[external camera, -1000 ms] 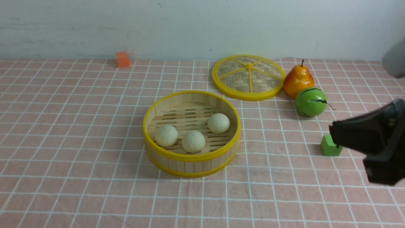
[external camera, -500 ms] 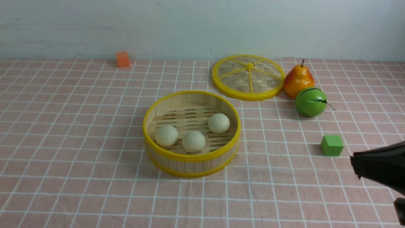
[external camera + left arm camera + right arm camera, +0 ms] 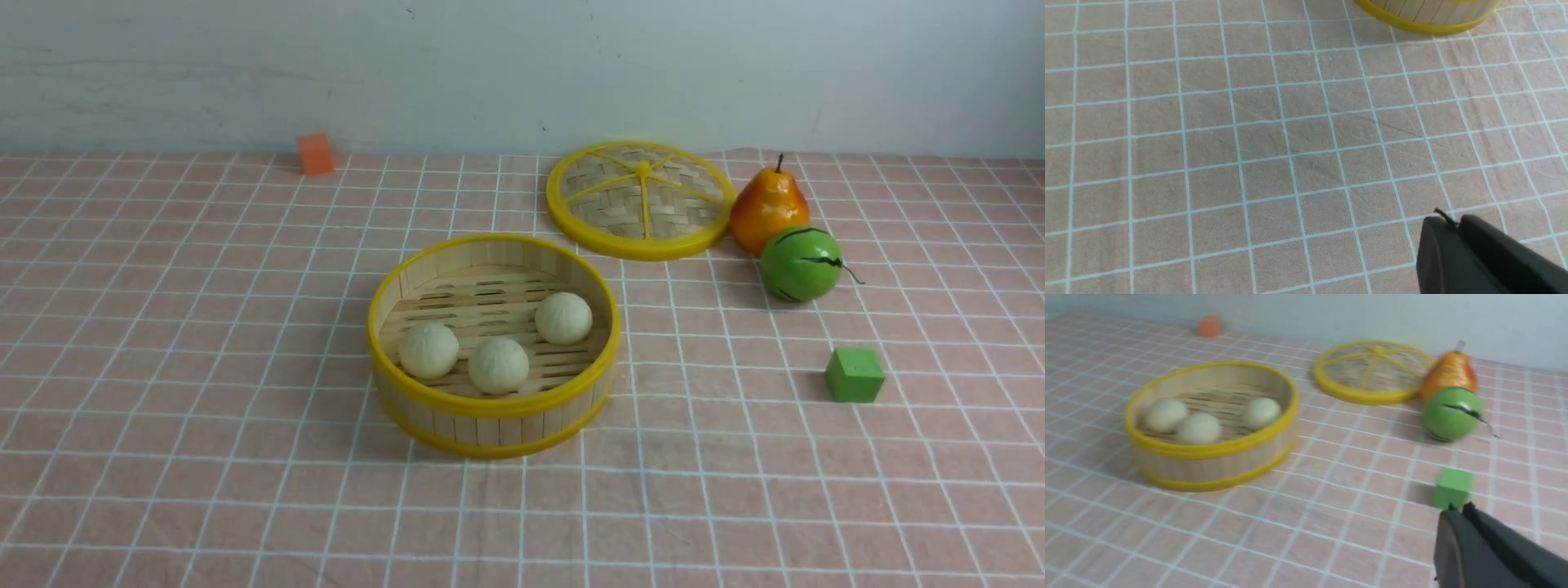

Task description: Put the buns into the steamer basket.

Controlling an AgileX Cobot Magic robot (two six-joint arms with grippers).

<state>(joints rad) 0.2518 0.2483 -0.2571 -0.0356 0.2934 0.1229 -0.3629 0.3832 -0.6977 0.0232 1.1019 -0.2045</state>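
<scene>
Three cream-white buns [image 3: 428, 349] [image 3: 499, 365] [image 3: 563, 318] lie on the slatted floor of the round steamer basket [image 3: 490, 409], mid-table in the front view. The right wrist view shows the same basket [image 3: 1212, 469] with the buns [image 3: 1198, 428] inside. Neither arm appears in the front view. My left gripper [image 3: 1453, 222] is shut and empty over bare cloth, the basket's yellow bottom rim [image 3: 1425, 26] well away from it. My right gripper [image 3: 1459, 509] is shut and empty, its tips high above the table, well away from the green cube.
The woven yellow-spoked lid [image 3: 641, 198] lies flat at the back right. Beside it stand an orange pear [image 3: 768, 208] and a green striped melon ball [image 3: 801, 263]. A green cube [image 3: 854, 375] sits at the right, an orange cube [image 3: 315, 153] by the far wall.
My right gripper has drawn back down and to the right, out of the front view, uncovering the green cube. The buns and basket have not moved.
</scene>
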